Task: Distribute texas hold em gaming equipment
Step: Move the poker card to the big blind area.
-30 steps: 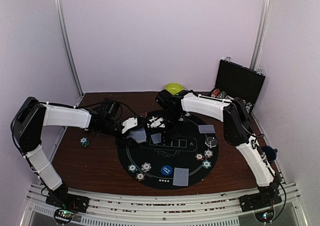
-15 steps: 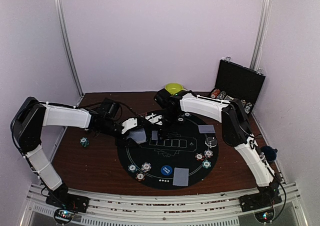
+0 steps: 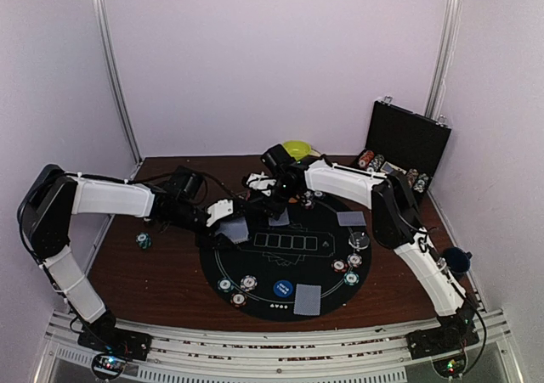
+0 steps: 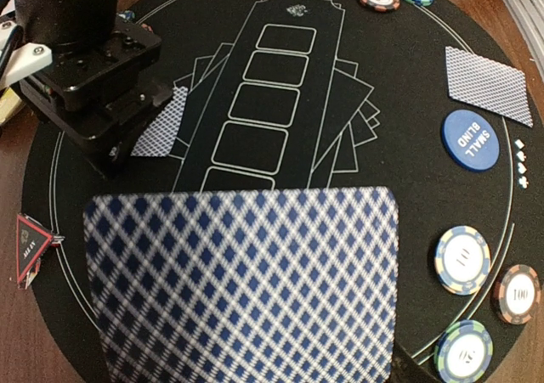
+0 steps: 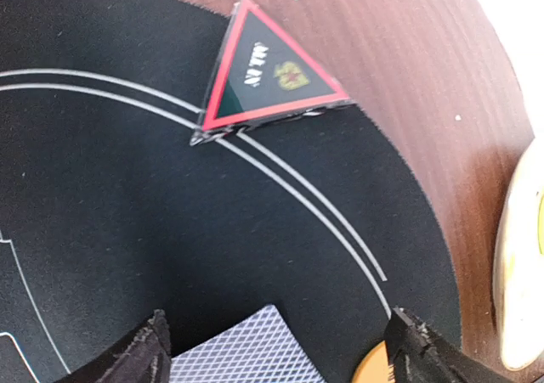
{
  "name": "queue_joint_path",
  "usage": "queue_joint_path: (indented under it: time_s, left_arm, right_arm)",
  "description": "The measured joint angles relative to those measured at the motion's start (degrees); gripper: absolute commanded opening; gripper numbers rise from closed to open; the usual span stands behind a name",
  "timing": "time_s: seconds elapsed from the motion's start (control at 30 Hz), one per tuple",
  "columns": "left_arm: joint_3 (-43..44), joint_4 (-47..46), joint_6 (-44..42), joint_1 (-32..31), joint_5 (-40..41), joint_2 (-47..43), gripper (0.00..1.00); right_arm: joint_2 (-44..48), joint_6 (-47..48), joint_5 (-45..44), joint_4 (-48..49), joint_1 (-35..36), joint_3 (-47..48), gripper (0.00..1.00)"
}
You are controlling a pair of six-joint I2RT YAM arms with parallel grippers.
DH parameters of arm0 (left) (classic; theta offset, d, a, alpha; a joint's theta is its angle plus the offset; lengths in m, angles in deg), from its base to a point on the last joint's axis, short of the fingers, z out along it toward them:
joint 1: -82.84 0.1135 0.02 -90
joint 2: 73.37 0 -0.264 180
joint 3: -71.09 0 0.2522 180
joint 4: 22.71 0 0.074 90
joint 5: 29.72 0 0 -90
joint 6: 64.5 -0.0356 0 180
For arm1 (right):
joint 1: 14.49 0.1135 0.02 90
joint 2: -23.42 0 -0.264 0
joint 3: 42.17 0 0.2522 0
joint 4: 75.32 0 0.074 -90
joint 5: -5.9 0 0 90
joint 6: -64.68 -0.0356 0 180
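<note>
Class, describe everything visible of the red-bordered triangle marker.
The triangle marker is a flat plaque, seemingly clear plastic, with a red border and a dark centre carrying pale lettering and a red emblem. It lies flat at the rim of the black mat, next to the wooden table, one corner over the mat's white lines. Nothing else touches it.

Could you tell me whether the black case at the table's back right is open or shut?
Open: the black case has its lid standing upright, and rows of chips show inside.
</note>
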Motion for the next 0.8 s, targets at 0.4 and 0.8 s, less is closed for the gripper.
queue_joint_path:
  time_s: [0.4, 0.8]
  left_arm:
    - [0.0, 0.0, 0.0, 0.0, 0.0, 0.0, 0.59]
    - [0.0, 0.0, 0.02, 0.0, -0.02, 0.0, 0.6]
  right_arm:
    - [2.73, 8.02, 7.15, -9.07, -0.22, 3.45, 0.9]
    - [8.83, 18.43, 4.74, -13.94, -0.09, -9.4, 0.71]
